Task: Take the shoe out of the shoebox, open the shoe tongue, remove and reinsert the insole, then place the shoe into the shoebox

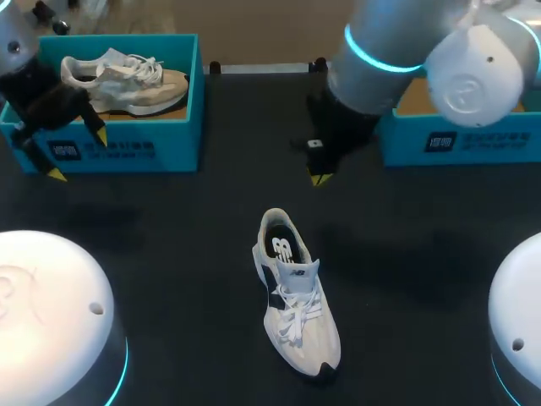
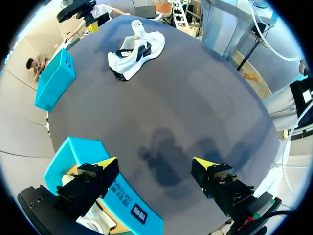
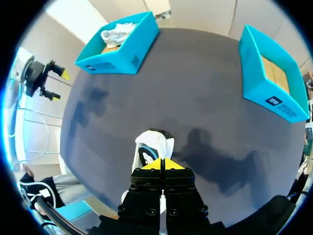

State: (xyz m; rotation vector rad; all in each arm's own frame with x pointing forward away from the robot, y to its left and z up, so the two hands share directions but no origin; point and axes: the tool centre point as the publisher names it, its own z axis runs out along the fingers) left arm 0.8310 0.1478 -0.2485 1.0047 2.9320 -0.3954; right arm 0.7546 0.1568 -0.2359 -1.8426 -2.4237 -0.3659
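A white and navy shoe [image 1: 295, 293] lies on the dark table, heel toward the far side, tongue raised, laces loose; it also shows in the left wrist view [image 2: 135, 49] and under my right gripper [image 3: 154, 144]. My right gripper [image 1: 320, 178] hangs shut above the table, just beyond the shoe's heel, holding nothing [image 3: 163, 164]. My left gripper [image 1: 78, 154] stands open in front of the left teal shoebox [image 1: 169, 148], which holds a second white shoe [image 1: 127, 78]. In the left wrist view the open left gripper [image 2: 154, 165] straddles that shoebox's [image 2: 122, 196] corner and the bare table.
A second teal shoebox [image 1: 456, 135] stands at the back right, partly behind my right arm; its brown floor [image 3: 275, 73] looks bare. Two white robot bases [image 1: 51, 321] [image 1: 520, 330] flank the near corners.
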